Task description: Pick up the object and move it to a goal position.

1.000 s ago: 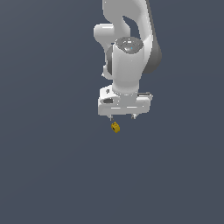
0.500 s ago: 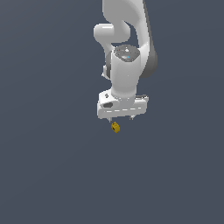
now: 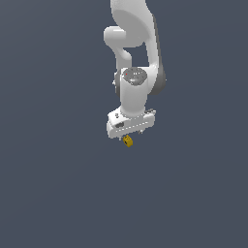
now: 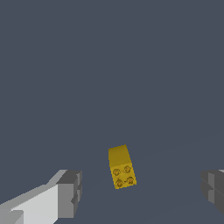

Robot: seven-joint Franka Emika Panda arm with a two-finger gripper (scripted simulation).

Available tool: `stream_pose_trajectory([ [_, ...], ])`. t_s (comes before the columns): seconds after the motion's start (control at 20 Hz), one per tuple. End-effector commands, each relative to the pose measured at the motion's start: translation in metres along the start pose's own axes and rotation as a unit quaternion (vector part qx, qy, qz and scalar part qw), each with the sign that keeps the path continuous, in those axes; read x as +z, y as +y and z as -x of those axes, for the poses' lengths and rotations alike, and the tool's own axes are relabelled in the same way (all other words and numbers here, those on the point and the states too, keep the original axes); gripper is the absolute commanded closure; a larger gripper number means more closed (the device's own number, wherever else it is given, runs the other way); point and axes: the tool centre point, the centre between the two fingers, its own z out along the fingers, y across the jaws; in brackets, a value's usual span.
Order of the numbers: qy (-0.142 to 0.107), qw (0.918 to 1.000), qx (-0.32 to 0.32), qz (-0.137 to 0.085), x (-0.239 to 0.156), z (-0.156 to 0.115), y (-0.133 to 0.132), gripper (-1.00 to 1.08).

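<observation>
The tool [image 4: 139, 192] is spread wide, its fingers [image 4: 70, 194] well apart either side of the yellow block [image 4: 121, 167], touching neither. The block [image 3: 128, 141] sits just under the tool [image 3: 130, 137], plain grey bench [image 3: 53, 184] all around.

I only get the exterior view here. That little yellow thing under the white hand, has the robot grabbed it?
Observer: No. In the wrist view the yellow block sits between the gripper's two fingers with open space on both sides.
Operator: So the hand is open?
Observer: Yes, one finger pad stands well apart from the other.
Operator: What does the block look like up close?
Observer: It is a small oblong brick, and one face carries four round studs.
</observation>
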Motion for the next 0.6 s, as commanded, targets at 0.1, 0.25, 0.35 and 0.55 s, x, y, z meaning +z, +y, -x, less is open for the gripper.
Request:
stream_pose_trajectory([
  [0.1, -0.006, 0.9986, -0.053, -0.002, 0.025, 0.015, -0.001, -0.92],
  [0.25, -0.009, 0.9968, -0.08, -0.004, 0.038, 0.023, -0.002, -0.92],
  [0.35, -0.011, 0.9955, -0.094, -0.005, 0.044, 0.027, -0.002, -0.92],
  [0.55, -0.013, 0.9932, -0.116, -0.007, 0.054, 0.034, -0.003, -0.92],
])
